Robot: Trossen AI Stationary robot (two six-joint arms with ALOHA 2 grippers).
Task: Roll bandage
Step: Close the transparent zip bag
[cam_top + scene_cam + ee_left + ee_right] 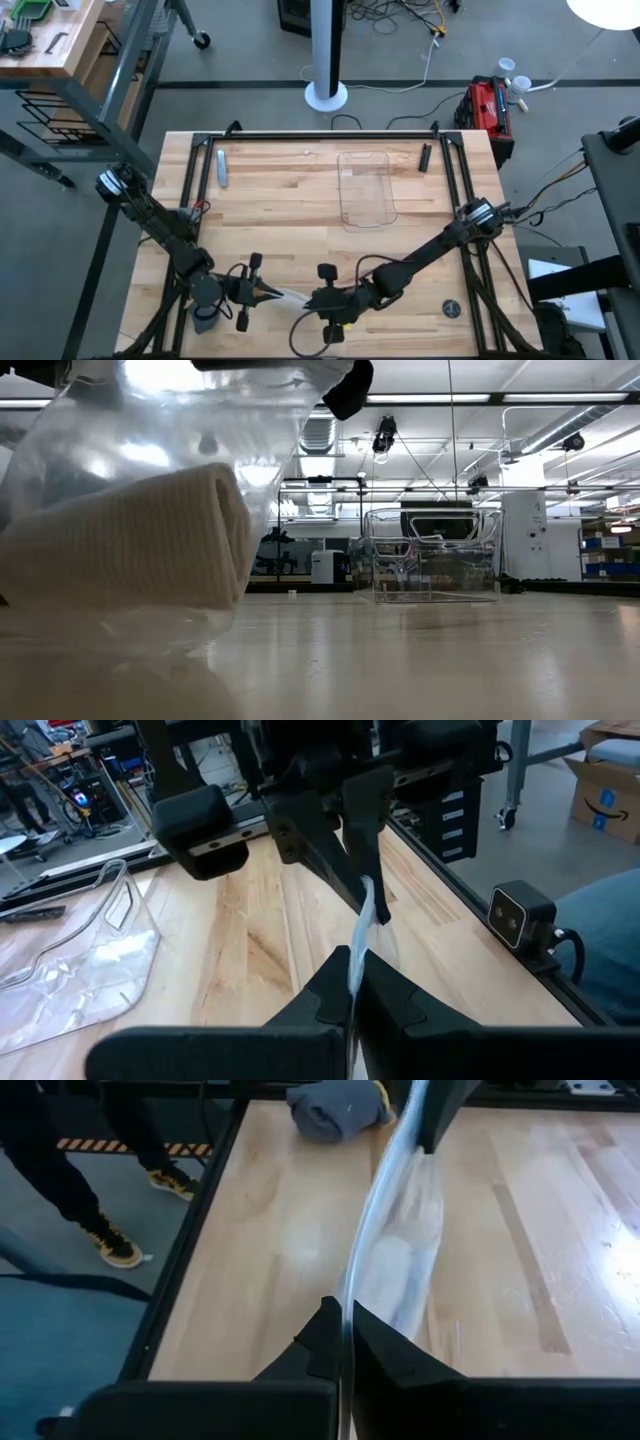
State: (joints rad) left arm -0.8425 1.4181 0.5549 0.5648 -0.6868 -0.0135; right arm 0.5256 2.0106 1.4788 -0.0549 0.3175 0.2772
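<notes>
Your workspace is a pale wooden table (300, 215) with a black frame, set in a workshop with cables on the grey floor behind it. A clear plastic tray (366, 188) sits near the far middle of the table, with a small black piece (425, 157) to its right and a grey pen-like item (221, 166) near the far left corner. A round dark disc (451, 309) lies near the front right edge.

Both arms meet at your front edge. The left gripper (262, 291) and the right gripper (322, 297) face each other with a clear plastic wrapper (290, 296) stretched between them. Each wrist view shows the fingers pressed together on a thin edge of that wrapper: the left gripper's fingers (385, 995) pinch one end, the right gripper's fingers (385, 1350) pinch the other.

The bandage (130, 540) is inside the wrapper, a folded beige-white wad seen close up in the low view, just above the table surface. A dark grey cloth (335, 1105) lies on the table near the left arm. A person's shoes show on the floor beyond the table edge.
</notes>
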